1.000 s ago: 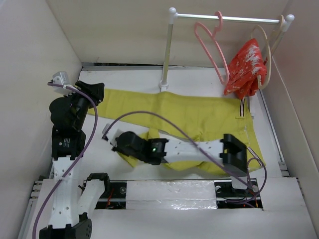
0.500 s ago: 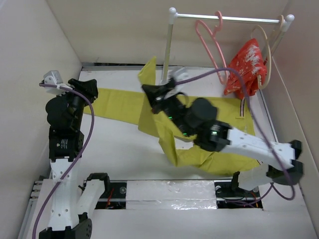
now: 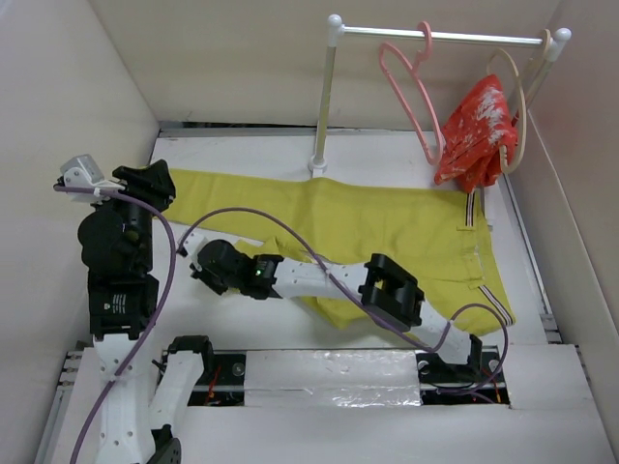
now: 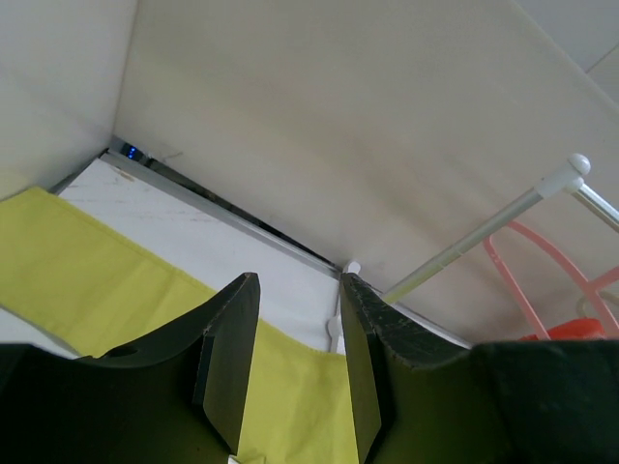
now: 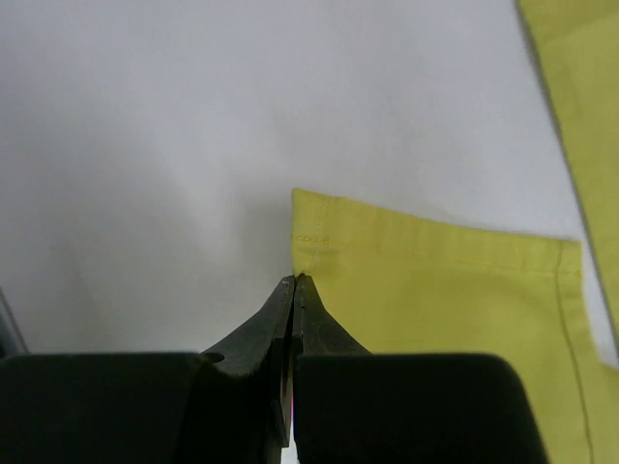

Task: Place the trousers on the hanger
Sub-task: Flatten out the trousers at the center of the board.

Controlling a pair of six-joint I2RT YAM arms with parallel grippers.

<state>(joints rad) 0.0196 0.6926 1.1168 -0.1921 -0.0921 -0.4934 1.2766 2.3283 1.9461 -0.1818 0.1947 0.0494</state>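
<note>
**Trousers flat on desk, hanger on rail: handling notes**

- The trousers (image 3: 387, 227) lie spread across the desk (image 3: 232, 159). Legs run left, striped waistband (image 3: 471, 208) at the right end. The near leg is partly under the right arm.
- Cloth looks thin, woven and matte, with a stitched hem (image 5: 406, 242). My read: light, fully limp, no stiffness. It will drape and fold wherever it's lifted, and one pinch point will let the rest trail.
- Best hold, I'd say: hem or waistband. The doubled fabric gives more bite and is less likely to slip out than a single layer.
- Right gripper (image 5: 293, 282): jaws closed together, tips right at the hem corner of the near leg. Can't tell if any cloth is nipped between them.
- Left gripper (image 4: 298, 285): jaws parted with a narrow gap and nothing between them, above the far leg's end.
- The hanger (image 3: 411, 101) is thin pink plastic, smooth and rigid, hooked on the rail (image 3: 435, 37), well apart from both grippers. It will likely swing when touched, and cloth may slide on its bar.
- The red garment (image 3: 474, 126) hangs just beside it. Snag risk.
</note>
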